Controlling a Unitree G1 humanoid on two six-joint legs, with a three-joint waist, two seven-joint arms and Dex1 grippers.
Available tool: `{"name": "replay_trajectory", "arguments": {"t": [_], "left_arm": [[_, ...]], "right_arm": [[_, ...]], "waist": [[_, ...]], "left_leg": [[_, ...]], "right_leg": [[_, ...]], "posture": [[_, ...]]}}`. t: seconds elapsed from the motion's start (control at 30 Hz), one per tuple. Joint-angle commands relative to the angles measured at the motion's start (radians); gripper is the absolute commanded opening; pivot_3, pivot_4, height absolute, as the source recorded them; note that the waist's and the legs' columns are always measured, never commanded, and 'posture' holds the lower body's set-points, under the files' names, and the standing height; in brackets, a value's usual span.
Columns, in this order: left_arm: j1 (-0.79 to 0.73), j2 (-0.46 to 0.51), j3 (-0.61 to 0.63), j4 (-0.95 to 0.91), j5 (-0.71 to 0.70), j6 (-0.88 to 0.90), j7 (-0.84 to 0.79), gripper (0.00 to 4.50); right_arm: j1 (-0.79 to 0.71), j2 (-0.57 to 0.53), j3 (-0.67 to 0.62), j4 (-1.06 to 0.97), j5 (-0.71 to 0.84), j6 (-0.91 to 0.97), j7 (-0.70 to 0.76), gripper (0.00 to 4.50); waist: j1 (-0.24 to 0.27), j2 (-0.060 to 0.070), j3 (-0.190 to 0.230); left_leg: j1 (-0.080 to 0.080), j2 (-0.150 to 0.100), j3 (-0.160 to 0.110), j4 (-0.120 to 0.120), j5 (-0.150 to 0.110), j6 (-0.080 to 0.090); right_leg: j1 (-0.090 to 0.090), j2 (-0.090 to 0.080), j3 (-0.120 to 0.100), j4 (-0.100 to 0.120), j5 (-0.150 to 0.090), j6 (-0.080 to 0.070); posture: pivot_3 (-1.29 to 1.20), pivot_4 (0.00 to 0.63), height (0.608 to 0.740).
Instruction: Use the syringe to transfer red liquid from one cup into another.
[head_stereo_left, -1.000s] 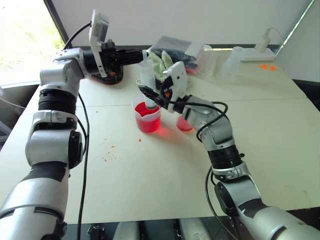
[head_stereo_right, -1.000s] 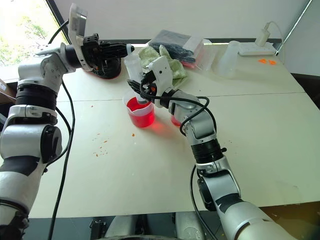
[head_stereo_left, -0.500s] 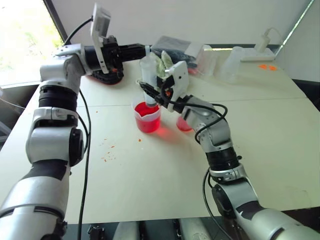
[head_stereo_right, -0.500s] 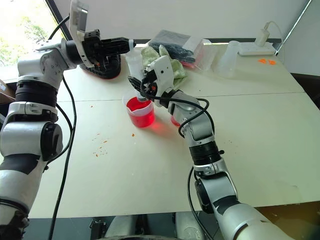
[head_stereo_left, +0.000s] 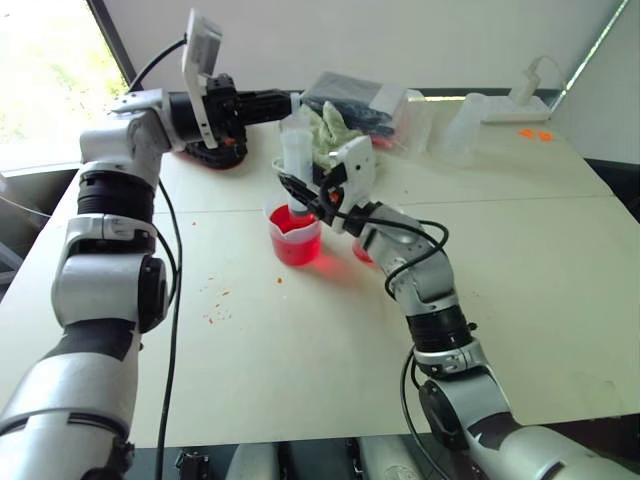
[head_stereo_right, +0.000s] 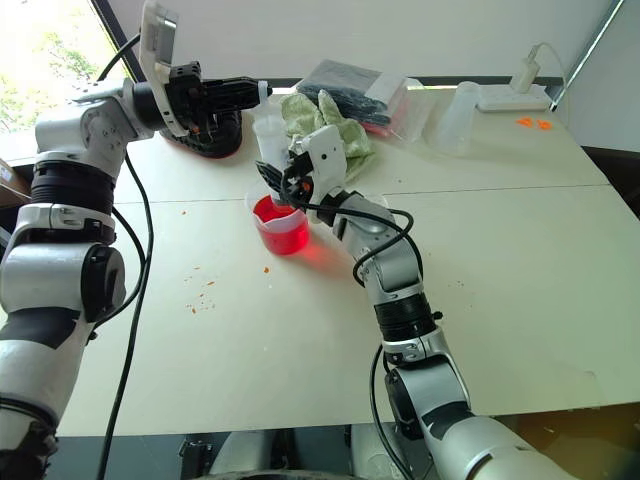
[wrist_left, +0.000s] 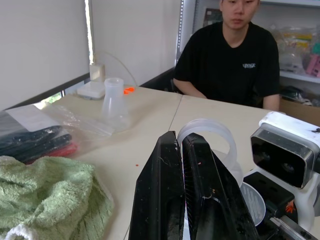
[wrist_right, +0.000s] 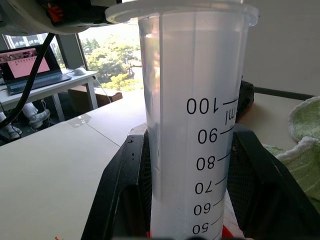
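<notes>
Syringe lowered, orange tip in beaker

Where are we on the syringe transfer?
Done: right gripper holds the syringe upright, tip down in the beaker of red liquid. In hand: left gripper, shut, at the plunger top. Left: draw, move to the smaller cup, empty.

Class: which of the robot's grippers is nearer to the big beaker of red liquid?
Right. The right gripper holds the syringe upright with its tip in the beaker; the left gripper is higher, at the syringe's top.
</notes>
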Motion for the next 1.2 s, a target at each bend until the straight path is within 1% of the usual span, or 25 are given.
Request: {"name": "replay_trajectory", "arguments": {"t": [0.03,0.37,0.53,0.63,0.67,0.73,0.77,0.83,0.87,0.9,1.2], "left_arm": [[-0.107,0.01,0.086,-0.03,-0.052,-0.018,0.05,0.04],[-0.125,0.01,0.09,-0.01,-0.048,-0.031,0.052,0.04],[-0.074,0.02,0.048,-0.05,-0.026,-0.003,0.015,0.04],[-0.027,0.033,0.014,-0.092,-0.01,0.016,-0.019,0.94],[-0.02,0.034,0.016,-0.098,-0.012,0.021,-0.015,1.35],[-0.012,0.037,0.021,-0.103,-0.006,0.017,0.011,2.27],[-0.007,0.04,0.018,-0.108,0.0,0.012,0.014,2.8],[0.002,0.047,0.014,-0.121,0.001,0.005,0.007,3.66],[0.006,0.048,0.015,-0.127,-0.001,0.0,0.004,4.26],[0.008,0.05,0.016,-0.131,-0.003,-0.003,0.005,4.46],[0.03,0.087,0.028,-0.159,-0.01,0.012,0.0,4.46]], "right_arm": [[0.021,0.039,0.09,-0.026,0.0,0.017,0.031,1.41],[0.014,0.037,0.087,-0.021,-0.003,0.015,0.036,1.41],[-0.001,0.038,0.08,-0.015,-0.005,0.011,0.035,1.41],[-0.014,0.036,0.071,-0.014,-0.007,0.009,0.036,1.41],[-0.018,0.035,0.068,-0.013,-0.007,0.01,0.036,1.41],[-0.027,0.034,0.062,-0.011,-0.006,0.011,0.038,1.41],[-0.031,0.033,0.06,-0.011,-0.006,0.011,0.039,1.41],[-0.036,0.031,0.057,-0.009,-0.006,0.009,0.042,1.41],[-0.039,0.03,0.056,-0.007,-0.006,0.008,0.044,1.41],[-0.041,0.029,0.055,-0.006,-0.006,0.006,0.045,1.41],[-0.077,0.014,0.034,0.02,-0.01,-0.013,0.05,1.41]], "waist": [[0.0,0.0,0.0],[0.0,0.0,0.0],[-0.001,0.0,0.0],[-0.004,0.0,0.0],[-0.004,0.0,0.0],[-0.002,0.0,0.0],[-0.001,0.0,0.0],[-0.001,0.0,0.0],[-0.001,0.0,0.0],[-0.001,0.0,0.0],[-0.004,0.0,0.0]], "left_leg": [[0.0,0.0,0.0,0.0,0.0,0.0],[0.0,0.0,0.0,0.0,0.0,0.0],[0.0,0.0,0.0,0.0,0.0,0.0],[0.0,0.0,0.0,0.0,0.0,0.0],[0.0,0.0,0.0,0.0,0.0,0.0],[0.001,0.0,0.0,0.0,0.0,0.0],[0.001,0.0,0.0,0.0,0.0,0.0],[0.001,-0.001,0.0,0.0,0.0,0.0],[0.001,-0.001,0.0,0.0,0.0,0.0],[0.001,-0.001,0.0,0.0,0.0,0.0],[0.001,-0.001,-0.001,0.0,0.0,0.0]], "right_leg": [[0.0,0.0,0.0,0.0,0.0,0.0],[0.0,0.0,0.0,0.0,0.0,0.0],[0.0,0.0,0.0,0.0,0.0,0.0],[0.0,0.0,0.0,0.001,0.0,0.0],[0.0,0.0,0.0,0.001,0.0,0.0],[-0.001,0.0,0.0,0.004,0.0,0.0],[-0.001,0.0,0.0,0.004,0.0,0.0],[-0.001,-0.001,0.0,0.004,0.0,0.0],[-0.001,-0.001,0.0,0.004,0.0,0.0],[-0.001,-0.001,0.0,0.004,0.0,0.0],[-0.001,-0.001,0.0,0.004,0.0,0.0]], "posture": [[0.0,0.15,0.711],[0.0,0.15,0.711],[0.0,0.15,0.711],[0.0,0.15,0.711],[0.0,0.15,0.711],[0.0,0.15,0.711],[0.0,0.15,0.711],[0.0,0.15,0.711],[0.0,0.15,0.711],[0.0,0.15,0.711],[0.0,0.15,0.711]]}}
